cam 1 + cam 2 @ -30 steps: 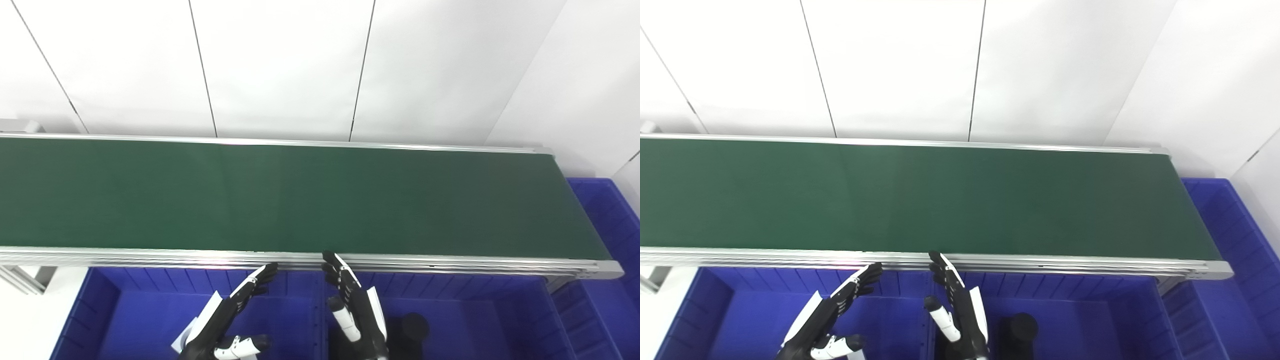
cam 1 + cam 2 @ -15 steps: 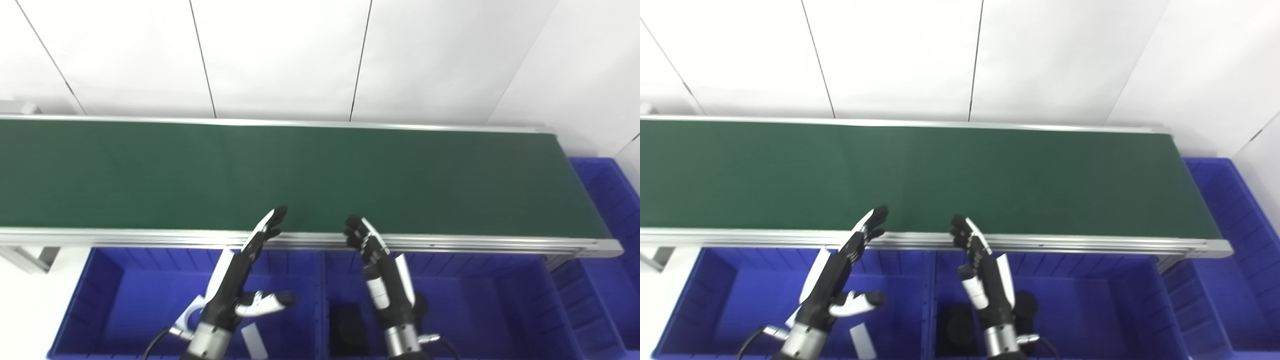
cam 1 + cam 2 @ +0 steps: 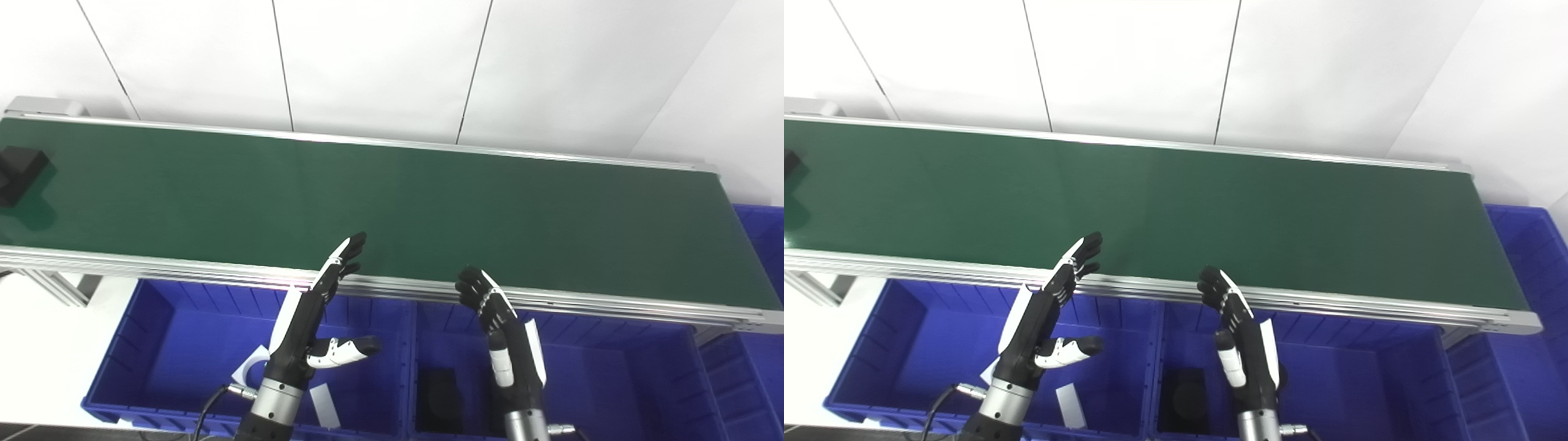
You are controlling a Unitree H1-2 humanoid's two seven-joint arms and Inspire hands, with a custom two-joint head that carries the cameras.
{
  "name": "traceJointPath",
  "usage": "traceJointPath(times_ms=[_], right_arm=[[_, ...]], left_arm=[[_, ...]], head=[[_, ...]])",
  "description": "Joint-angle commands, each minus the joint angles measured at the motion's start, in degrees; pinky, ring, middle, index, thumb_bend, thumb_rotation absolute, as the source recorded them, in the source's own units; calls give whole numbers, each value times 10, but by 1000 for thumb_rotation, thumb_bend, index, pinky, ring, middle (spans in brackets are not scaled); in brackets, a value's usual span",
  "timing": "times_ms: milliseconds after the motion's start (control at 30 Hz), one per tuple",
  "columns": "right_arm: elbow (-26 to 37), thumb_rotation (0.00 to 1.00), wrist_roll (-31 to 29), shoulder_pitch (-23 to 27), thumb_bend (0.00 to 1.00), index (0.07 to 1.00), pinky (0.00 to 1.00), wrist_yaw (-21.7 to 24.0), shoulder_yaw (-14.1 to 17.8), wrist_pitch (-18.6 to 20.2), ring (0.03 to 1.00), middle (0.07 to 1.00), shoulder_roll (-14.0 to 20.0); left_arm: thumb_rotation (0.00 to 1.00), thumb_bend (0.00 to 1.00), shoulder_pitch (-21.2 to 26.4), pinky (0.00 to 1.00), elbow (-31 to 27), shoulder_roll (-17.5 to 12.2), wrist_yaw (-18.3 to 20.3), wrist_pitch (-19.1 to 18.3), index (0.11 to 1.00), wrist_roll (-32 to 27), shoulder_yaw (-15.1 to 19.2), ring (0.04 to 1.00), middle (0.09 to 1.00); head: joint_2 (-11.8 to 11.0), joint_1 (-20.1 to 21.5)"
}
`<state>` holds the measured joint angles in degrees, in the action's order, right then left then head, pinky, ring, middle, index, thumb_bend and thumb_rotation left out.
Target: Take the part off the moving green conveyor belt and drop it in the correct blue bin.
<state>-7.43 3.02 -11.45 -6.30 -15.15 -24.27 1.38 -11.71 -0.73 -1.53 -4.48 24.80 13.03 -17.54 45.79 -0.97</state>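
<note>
A black block-shaped part (image 3: pixel 18 173) rides at the far left end of the green conveyor belt (image 3: pixel 392 202); in the right eye view it is cut by the picture's left edge (image 3: pixel 789 164). My left hand (image 3: pixel 315 318) hovers over the left blue bin (image 3: pixel 141 343), open, fingertips reaching the belt's near rail. My right hand (image 3: pixel 505 331) is raised over the middle blue bin (image 3: pixel 612 380), open and holding nothing. Both hands are far to the right of the part.
White flat pieces (image 3: pixel 321 407) lie in the left bin. Black parts (image 3: pixel 438 398) sit in the middle bin. Another blue bin (image 3: pixel 759 226) stands past the belt's right end. White wall panels rise behind the belt.
The view has shifted left and tilted, and the black part has ridden into sight at the belt's left end. Both hands have risen from the bins toward the belt's near rail, still open.
</note>
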Motion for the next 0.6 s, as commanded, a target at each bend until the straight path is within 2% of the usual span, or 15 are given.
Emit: traceJointPath(times_ms=[0,267,333,467,500,533,567], right_arm=[[24,970,-5,2,833,853,811,9,4,-26,830,843,-7],[30,968,3,-4,832,851,804,11,9,-26,826,840,-10],[29,971,8,-3,834,855,805,9,9,-26,828,844,-10],[27,982,27,-2,840,858,810,-8,5,-26,836,856,-16],[26,979,31,-2,844,856,811,-12,2,-26,837,856,-19],[24,975,34,-2,843,855,811,-15,-1,-26,838,857,-22],[20,974,40,-1,843,855,811,-21,-5,-26,838,857,-28]], left_arm=[[740,846,1,852,-12,6,-5,20,907,4,2,913,926],[728,854,-9,868,-30,19,8,0,892,-10,13,909,911],[726,855,-10,867,-32,21,10,-4,888,-11,16,907,908],[722,846,-9,865,-32,15,21,0,886,-22,21,907,906],[713,836,-10,871,-34,11,25,1,887,-27,24,911,909],[708,835,-11,866,-38,9,27,-1,884,-30,26,907,906],[708,836,-14,864,-44,7,31,-5,883,-36,30,906,906]], head=[[-2,1],[3,5],[2,20],[0,76],[-5,108],[-6,116],[-13,158]])
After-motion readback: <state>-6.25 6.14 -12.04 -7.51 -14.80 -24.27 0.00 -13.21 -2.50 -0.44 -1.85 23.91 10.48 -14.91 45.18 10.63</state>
